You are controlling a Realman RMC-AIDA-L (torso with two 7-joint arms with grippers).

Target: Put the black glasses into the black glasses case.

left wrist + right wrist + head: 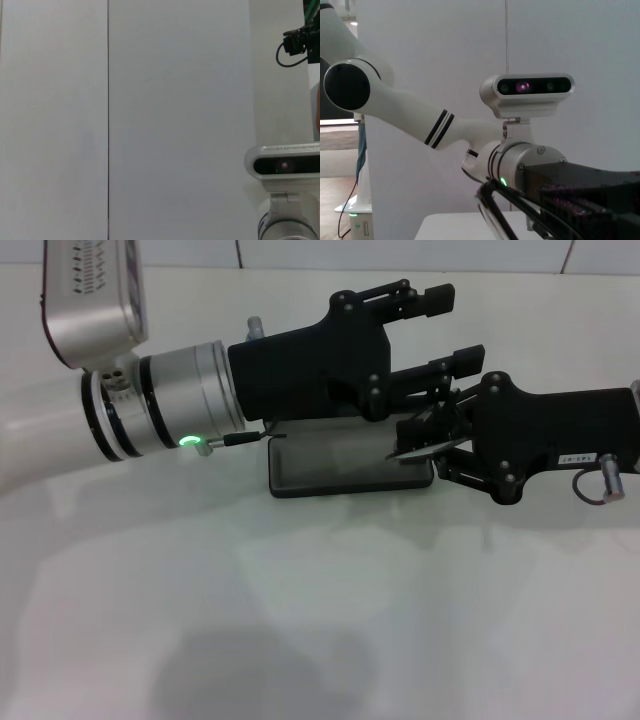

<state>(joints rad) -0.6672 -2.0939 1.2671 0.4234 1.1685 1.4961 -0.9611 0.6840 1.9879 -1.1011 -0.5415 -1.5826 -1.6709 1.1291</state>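
Note:
The black glasses case (340, 468) lies open on the white table, its grey lining facing up. My right gripper (432, 445) reaches in from the right over the case's right end. It is shut on the black glasses (418, 450), with a clear lens tilted above the lining. In the right wrist view the thin dark frame (492, 207) shows close up. My left gripper (452, 332) hangs over the case's far side with its fingers open and empty. It hides the case's lid.
The white table (320, 620) spreads wide in front of the case. A white wall stands behind. The left wrist view shows wall and the right arm's wrist camera (285, 162).

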